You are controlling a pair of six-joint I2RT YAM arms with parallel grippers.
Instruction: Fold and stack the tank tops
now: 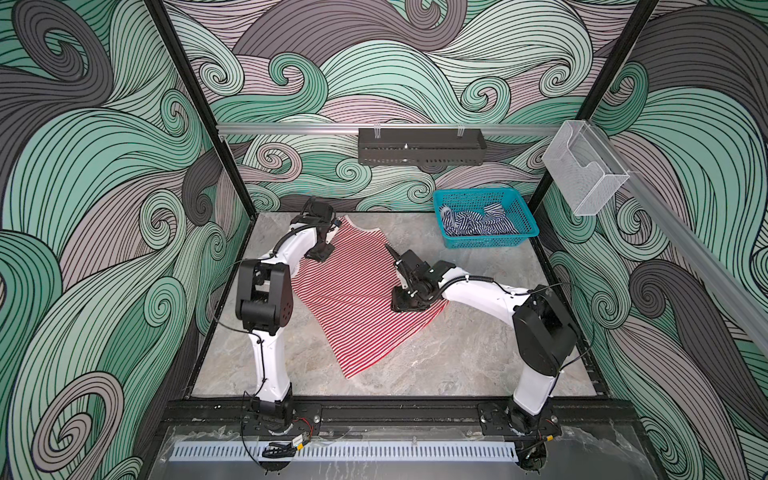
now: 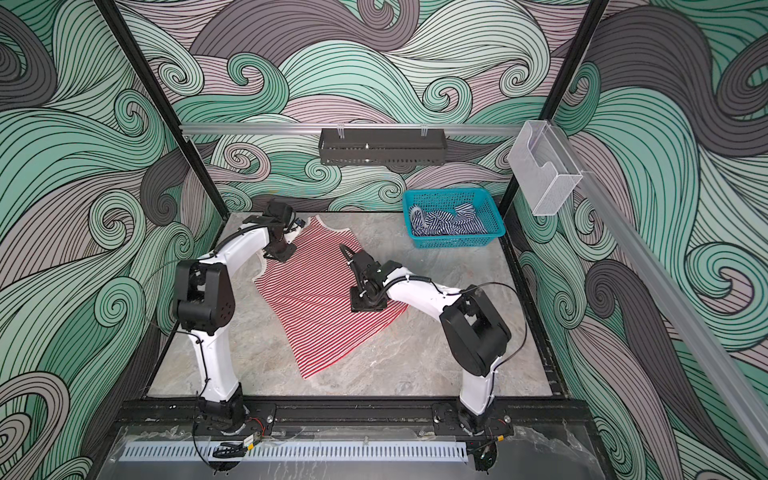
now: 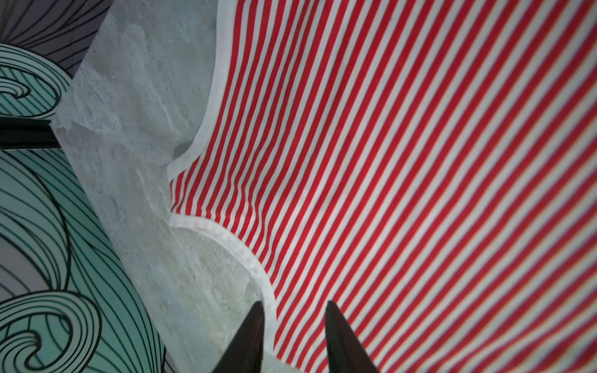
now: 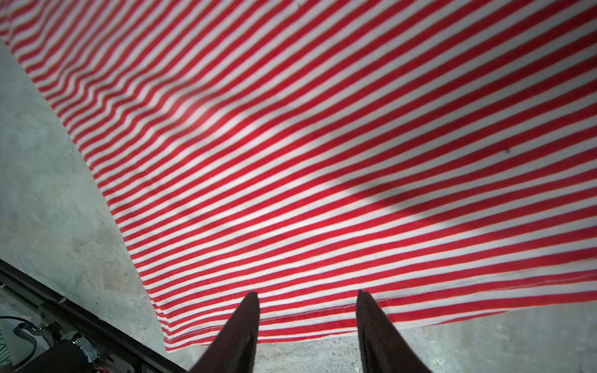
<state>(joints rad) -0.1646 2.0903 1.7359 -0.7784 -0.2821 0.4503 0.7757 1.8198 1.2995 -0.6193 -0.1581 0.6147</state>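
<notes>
The red-and-white tank top [image 1: 353, 299] [image 2: 316, 299] lies spread flat and slantwise on the grey table, straps toward the back wall. The navy-and-white tank top [image 1: 478, 224] [image 2: 449, 224] sits crumpled in the teal basket. My left gripper [image 1: 320, 251] [image 3: 294, 303] hovers open over the pale armhole trim beside a strap, with nothing pinched. My right gripper [image 1: 409, 306] [image 4: 307, 293] stands open over the stitched hem of the red top [image 4: 323, 145], one finger on each side of a stretch of hem. Neither gripper holds cloth.
The teal mesh basket [image 1: 490, 242] [image 2: 453, 242] stands at the back right corner of the table [image 1: 457, 353]. A black shelf [image 1: 419, 145] hangs on the back wall. A white wire-mesh holder [image 1: 582, 174] hangs on the right rail. Bare table surrounds the red top.
</notes>
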